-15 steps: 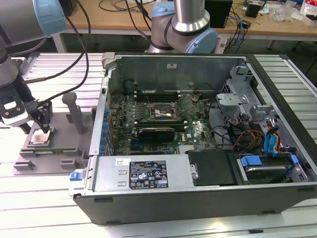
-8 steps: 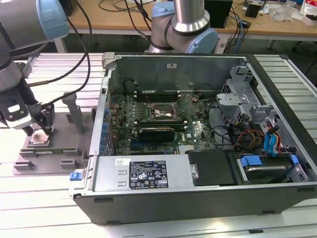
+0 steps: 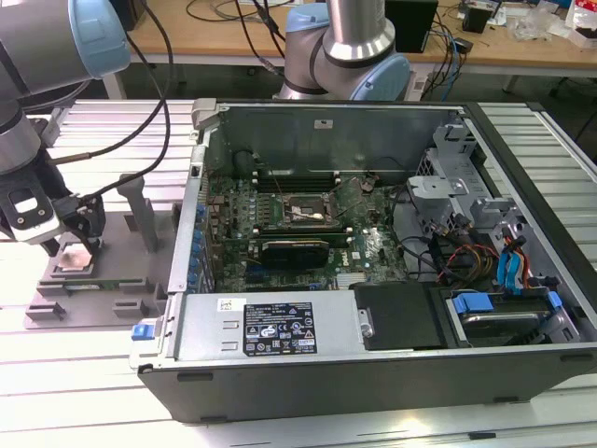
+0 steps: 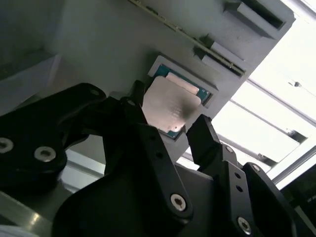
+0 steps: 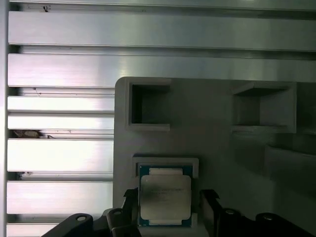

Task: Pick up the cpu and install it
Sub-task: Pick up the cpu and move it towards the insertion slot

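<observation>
The black two-fingered gripper was seen held wide, nothing clasped in it. Its fingers were set either side of the cpu, a small flat square chip with a pale silver-grey metal top and a thin darker rim. A gap was left on each side.

The cpu was seated in a shallow square recess of the grey plastic tray, with its metal top turned up toward the gripper and its edges squared to the recess walls. No marked long axis could be made out, as the chip was judged near enough square. The two free edges faced the fingers.

Trouble was judged likeliest at the closing. If one finger were brought in first, the chip could be tipped or jammed against the recess wall. A pinch taken too high could let it slip.

In the exterior view the gripper stood over the cpu at that view's left, on the ribbed aluminium table. Well apart — toward that view's right — lay the open black computer case, where a square socket was seen on the green board.
</observation>
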Tool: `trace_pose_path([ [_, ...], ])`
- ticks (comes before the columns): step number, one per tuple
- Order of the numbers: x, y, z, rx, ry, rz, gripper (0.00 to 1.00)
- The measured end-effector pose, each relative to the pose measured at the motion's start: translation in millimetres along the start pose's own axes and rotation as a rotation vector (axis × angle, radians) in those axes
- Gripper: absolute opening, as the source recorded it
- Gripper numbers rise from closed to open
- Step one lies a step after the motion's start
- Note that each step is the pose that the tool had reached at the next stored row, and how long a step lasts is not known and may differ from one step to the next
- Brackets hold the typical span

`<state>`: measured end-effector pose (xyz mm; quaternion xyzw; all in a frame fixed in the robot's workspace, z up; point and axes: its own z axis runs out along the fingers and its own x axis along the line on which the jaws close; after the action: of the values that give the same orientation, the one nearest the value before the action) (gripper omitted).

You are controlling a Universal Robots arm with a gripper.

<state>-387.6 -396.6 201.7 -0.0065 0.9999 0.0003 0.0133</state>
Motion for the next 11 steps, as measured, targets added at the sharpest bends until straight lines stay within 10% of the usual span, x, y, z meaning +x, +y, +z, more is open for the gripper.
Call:
trace_pose_path([
  [11,-0.9,1.6,7.9,-0.0038,-0.0042,-0.014,0.62],
])
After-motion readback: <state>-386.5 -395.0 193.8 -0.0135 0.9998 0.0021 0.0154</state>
